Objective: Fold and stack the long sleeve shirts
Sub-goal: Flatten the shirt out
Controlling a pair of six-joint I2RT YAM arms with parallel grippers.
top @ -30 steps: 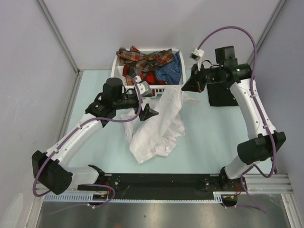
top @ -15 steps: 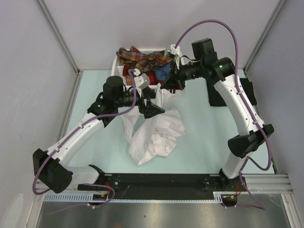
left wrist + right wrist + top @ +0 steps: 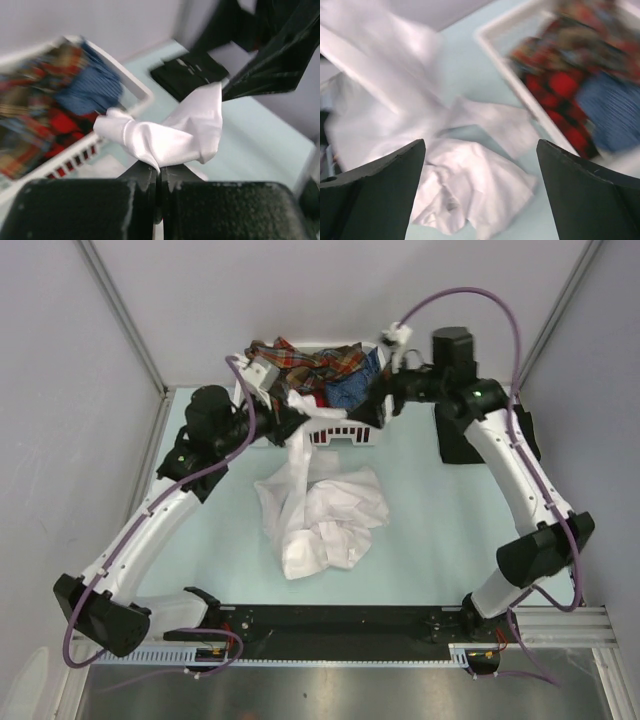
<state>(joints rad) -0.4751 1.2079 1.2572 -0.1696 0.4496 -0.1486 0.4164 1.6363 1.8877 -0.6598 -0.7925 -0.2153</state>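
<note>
Clamping the white shirt (image 3: 175, 135), the left gripper (image 3: 159, 170) hangs beside the basket (image 3: 345, 433).

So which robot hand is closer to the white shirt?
Left. The left gripper is shut on a fold of the white shirt, held up. The right gripper hangs open beside that fold, by the basket.

Pinching a bunched fold of the white shirt (image 3: 175, 132) in the closed left gripper (image 3: 158, 180), holding it up over the worktop (image 3: 260, 135); facing a basket (image 3: 142, 92) carrying a plaid shirt (image 3: 45, 100) and blue shirt (image 3: 92, 90).
</note>
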